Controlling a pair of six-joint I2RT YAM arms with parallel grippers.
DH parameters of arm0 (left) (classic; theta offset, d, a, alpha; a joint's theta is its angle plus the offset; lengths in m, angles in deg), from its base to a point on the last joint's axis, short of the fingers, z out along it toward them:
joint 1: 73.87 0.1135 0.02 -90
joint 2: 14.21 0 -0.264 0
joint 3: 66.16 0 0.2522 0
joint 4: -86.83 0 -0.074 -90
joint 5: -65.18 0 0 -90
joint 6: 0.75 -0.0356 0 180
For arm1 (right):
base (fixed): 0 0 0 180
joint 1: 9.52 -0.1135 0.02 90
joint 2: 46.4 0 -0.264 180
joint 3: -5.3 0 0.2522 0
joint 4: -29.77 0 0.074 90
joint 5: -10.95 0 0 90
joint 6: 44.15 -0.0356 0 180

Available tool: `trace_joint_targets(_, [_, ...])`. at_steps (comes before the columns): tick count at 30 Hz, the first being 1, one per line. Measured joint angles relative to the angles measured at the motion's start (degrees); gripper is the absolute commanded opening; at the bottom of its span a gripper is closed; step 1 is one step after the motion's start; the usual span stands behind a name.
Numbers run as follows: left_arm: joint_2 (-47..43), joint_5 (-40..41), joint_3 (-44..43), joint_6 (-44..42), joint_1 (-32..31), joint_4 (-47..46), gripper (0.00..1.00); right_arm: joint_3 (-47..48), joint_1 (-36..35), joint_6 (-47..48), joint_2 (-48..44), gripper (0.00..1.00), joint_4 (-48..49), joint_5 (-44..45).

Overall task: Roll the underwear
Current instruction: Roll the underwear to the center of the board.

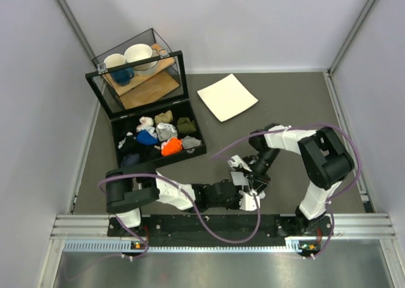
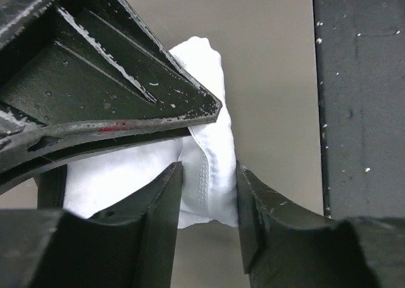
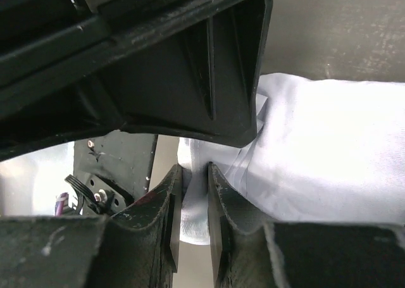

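Note:
The underwear (image 2: 204,73) is a white soft bundle on the grey table, partly rolled. In the top view it (image 1: 251,201) shows only in small patches between the two grippers, near the table's front middle. My left gripper (image 2: 209,193) is closing on a stitched fold at the bundle's near end; both fingers (image 2: 166,202) press the cloth. My right gripper (image 3: 195,187) is shut on a thin edge of the underwear (image 3: 329,155). In the top view the left gripper (image 1: 243,197) and the right gripper (image 1: 255,183) almost touch. Each arm hides much of the cloth.
A white square plate (image 1: 227,97) lies at the back middle. A black compartment tray (image 1: 197,150) with several small cloth bundles sits at the left. Behind it stands a glass case (image 1: 136,66) with cups on a wooden board. The arms' rail (image 1: 221,228) runs along the near edge.

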Motion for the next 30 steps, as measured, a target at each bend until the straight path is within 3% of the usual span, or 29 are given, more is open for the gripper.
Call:
trace_joint_targets(1, [0.39, 0.24, -0.35, 0.09, 0.02, 0.15, 0.22, -0.02, 0.07, -0.02, 0.09, 0.20, 0.00, 0.00])
trace_joint_targets(4, [0.94, 0.63, -0.76, 0.44, 0.00, 0.55, 0.00, -0.39, 0.33, -0.22, 0.17, 0.24, 0.26, 0.00])
trace_joint_targets(13, [0.79, -4.17, -1.01, 5.07, 2.43, 0.74, 0.00, -1.84, 5.60, -2.56, -4.15, 0.44, 2.19, -0.57])
trace_joint_targets(21, [1.86, -23.17, -1.49, 18.27, 13.11, -0.46, 0.01, -1.92, 17.57, -2.05, -20.52, 0.46, 5.38, -1.16])
trace_joint_targets(30, [10.43, -43.50, -6.73, 36.83, 23.06, -2.47, 0.01, -9.73, 16.57, 6.80, -35.21, 0.51, 6.16, -4.17])
